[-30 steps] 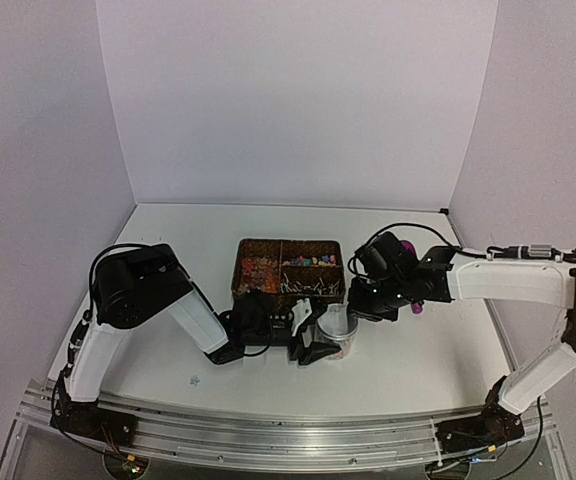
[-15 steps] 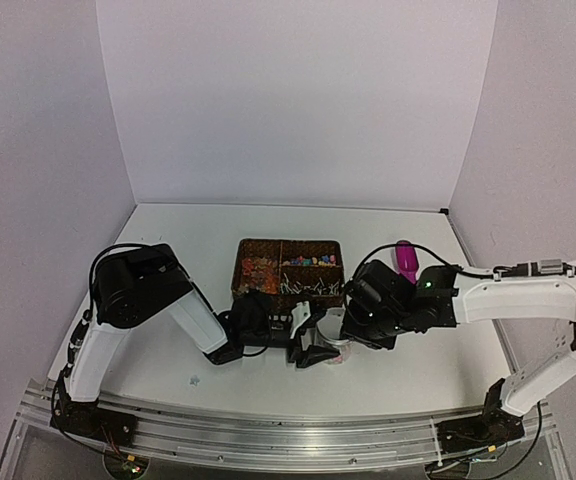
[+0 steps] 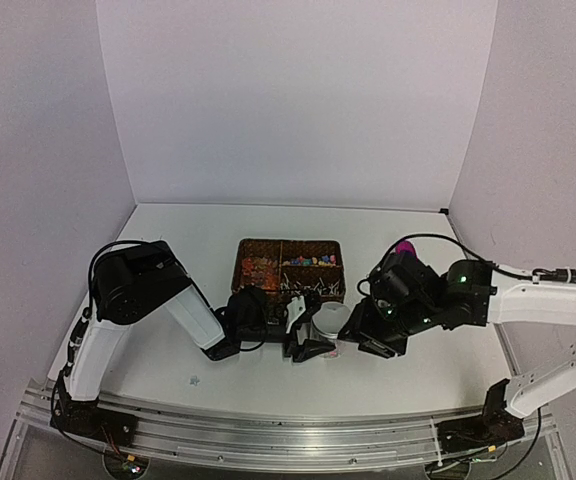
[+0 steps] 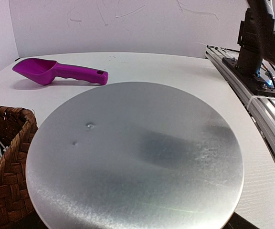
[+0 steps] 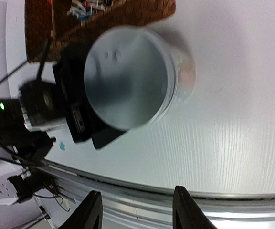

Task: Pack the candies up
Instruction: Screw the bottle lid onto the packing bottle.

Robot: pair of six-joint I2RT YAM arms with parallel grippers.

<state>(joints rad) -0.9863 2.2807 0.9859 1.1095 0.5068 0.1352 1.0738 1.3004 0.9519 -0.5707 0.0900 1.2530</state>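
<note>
- Small, rounded, mixed-colour candies point(image 3: 256, 268) in a brown woven basket point(image 3: 288, 241), mid-desk: likely light and rolling; scoop, don't pinch.
- The left tool point(image 3: 306, 332) grips a silver-lidded clear jar point(image 3: 329, 321); the right tool point(image 5: 136, 192) is half open, empty.

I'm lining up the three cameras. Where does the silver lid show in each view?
Top external: the lid sits just below centre, in front of the basket.
Left wrist: the lid fills most of the picture, with the basket at lower left.
Right wrist: the lid is upper centre and blurred, with the basket along the top edge.
Shared landmark: the basket.
</note>
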